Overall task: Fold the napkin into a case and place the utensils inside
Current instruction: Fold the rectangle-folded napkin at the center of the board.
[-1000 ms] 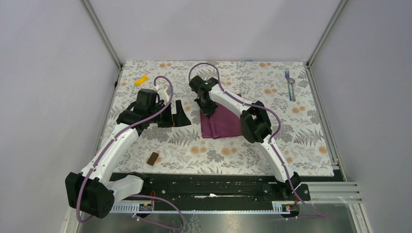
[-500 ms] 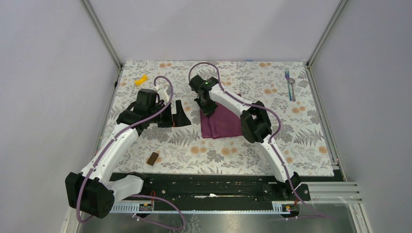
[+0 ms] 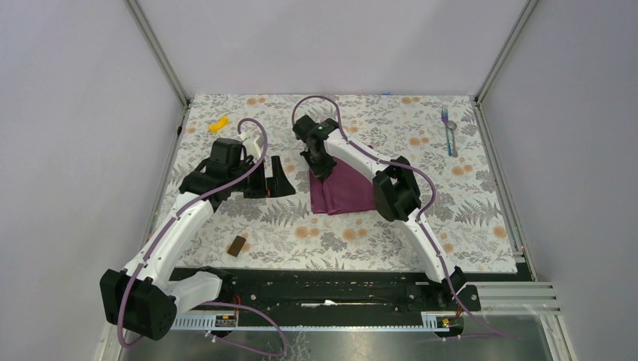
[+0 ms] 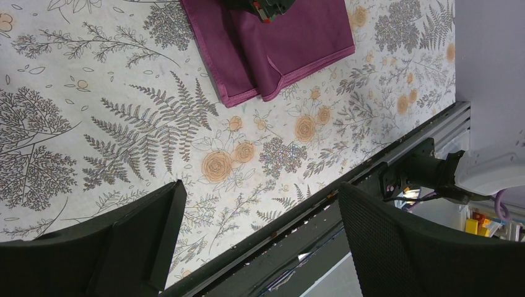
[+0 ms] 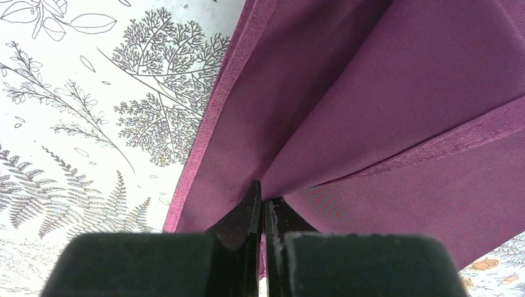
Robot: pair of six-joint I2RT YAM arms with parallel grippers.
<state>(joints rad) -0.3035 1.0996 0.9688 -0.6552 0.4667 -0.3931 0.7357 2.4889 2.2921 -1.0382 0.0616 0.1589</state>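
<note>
The right gripper (image 5: 263, 201) is clamped shut on a thin upper layer of the soft plum-magenta cloth napkin (image 5: 396, 93), which is laid part-folded mid-table on the floral-printed tablecloth (image 4: 124, 93). The left gripper (image 4: 260, 216) is held wide apart, empty, beside it. If the layer is pulled, the lower layers, pinned by nothing, could be dragged askew and the fold spoiled.

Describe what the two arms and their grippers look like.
The left arm and right arm have white links, bulky black joints and a purple cable each. The left gripper and right gripper are black, two-fingered; the left's pads are mesh-textured.
</note>
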